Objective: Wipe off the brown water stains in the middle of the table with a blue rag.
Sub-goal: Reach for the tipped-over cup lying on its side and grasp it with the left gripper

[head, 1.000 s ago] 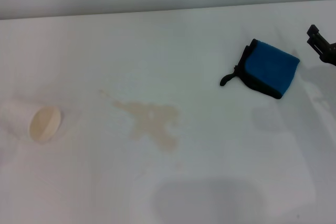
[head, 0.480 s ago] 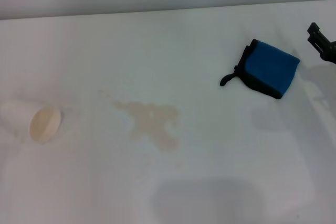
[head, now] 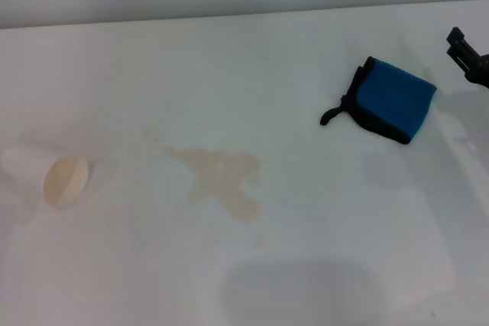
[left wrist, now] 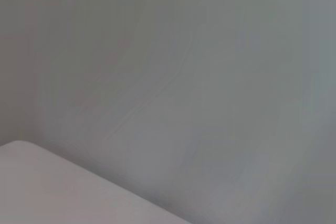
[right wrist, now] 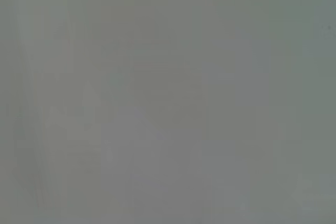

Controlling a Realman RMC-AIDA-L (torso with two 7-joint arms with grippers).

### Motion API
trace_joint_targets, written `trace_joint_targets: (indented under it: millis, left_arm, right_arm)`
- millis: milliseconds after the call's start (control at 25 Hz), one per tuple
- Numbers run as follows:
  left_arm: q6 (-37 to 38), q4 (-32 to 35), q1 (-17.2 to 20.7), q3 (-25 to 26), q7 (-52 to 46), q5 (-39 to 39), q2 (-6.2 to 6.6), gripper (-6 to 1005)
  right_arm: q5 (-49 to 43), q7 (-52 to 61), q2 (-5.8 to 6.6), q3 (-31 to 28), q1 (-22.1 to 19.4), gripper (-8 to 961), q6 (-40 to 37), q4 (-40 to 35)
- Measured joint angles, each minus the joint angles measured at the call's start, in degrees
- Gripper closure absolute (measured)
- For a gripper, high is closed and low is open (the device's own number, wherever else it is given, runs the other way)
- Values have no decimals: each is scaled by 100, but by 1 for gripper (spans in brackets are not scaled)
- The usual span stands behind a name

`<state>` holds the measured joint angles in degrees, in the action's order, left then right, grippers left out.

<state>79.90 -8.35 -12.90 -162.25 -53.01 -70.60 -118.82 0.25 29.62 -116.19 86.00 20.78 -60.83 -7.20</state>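
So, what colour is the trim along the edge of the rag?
Black: the blue rag has a black trim edge and a short black loop tail. It shows best in the head view.

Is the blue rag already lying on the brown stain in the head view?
No. The blue rag lies apart from the brown stain, toward the robot's right, with bare table between them.

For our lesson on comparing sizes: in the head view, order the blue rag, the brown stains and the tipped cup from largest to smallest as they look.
1. brown water stains, widest spread
2. blue rag, slightly smaller
3. white cup, close to the rag, so unsure
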Motion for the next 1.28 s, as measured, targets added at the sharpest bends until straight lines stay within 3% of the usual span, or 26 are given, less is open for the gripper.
trace_joint_targets:
  millis: [400,640,800,920,1040,1120,1280]
  left_arm:
    - [-88,-51,-272,-22,-255,2,24,169]
    - [-145,-645,-909,-60,-1874,700,304,169]
    - [-147,-762,-1219,-61,-2236,1002,466,169]
    - [-147,-832,-1272,-53,-2164,872,416,170]
    - [-164,-957,-1201,-20,-1884,597,253,170]
    - [-186,-993,-1050,-8,-1622,277,113,170]
    - [-196,-856,-744,-12,-1108,-173,12,171]
  right_arm:
    - [23,0,12,-22,61,93,39,-8]
    - [28,-7,17,-23,121,93,91,-9]
    - [29,-5,12,-22,143,93,106,-7]
    - [29,-3,6,-24,140,93,107,-10]
    - [63,-2,0,-30,133,93,107,-2]
    - [93,-1,0,-31,132,93,107,10]
    - [98,0,0,-31,136,93,107,11]
